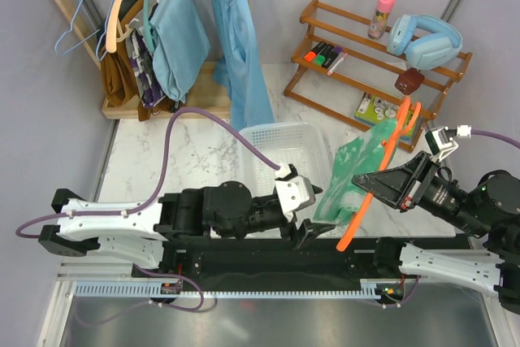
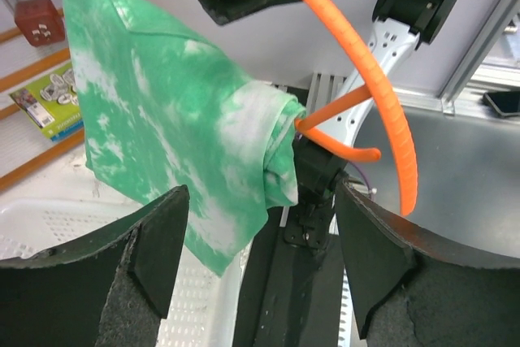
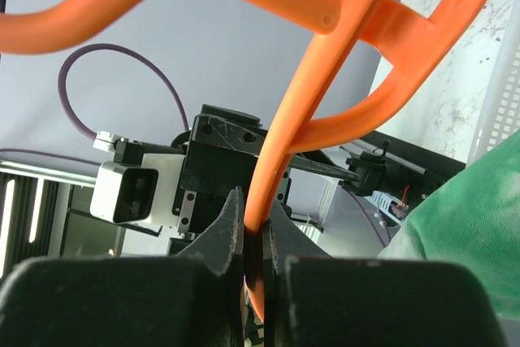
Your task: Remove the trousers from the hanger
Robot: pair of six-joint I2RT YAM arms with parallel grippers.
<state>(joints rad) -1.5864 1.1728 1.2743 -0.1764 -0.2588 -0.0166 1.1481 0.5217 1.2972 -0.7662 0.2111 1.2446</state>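
Note:
The green, white-blotched trousers (image 1: 351, 175) hang draped over the orange hanger (image 1: 388, 152), held tilted in the air right of the basket. My right gripper (image 1: 367, 184) is shut on the hanger's thin bar (image 3: 280, 144), with the bar pinched between its jaws (image 3: 258, 237). My left gripper (image 1: 313, 217) sits just left of and below the cloth, open wide. In the left wrist view the trousers (image 2: 162, 119) hang ahead of my left gripper (image 2: 260, 258), their lower corner near the left finger (image 2: 154, 241), with nothing gripped. The hanger (image 2: 382, 95) curves above right.
A white perforated basket (image 1: 280, 127) stands on the marble table behind my left gripper. A clothes rack (image 1: 154, 38) with blue and brown garments is at the back left. A wooden shelf (image 1: 374, 46) with headphones and markers is at the back right.

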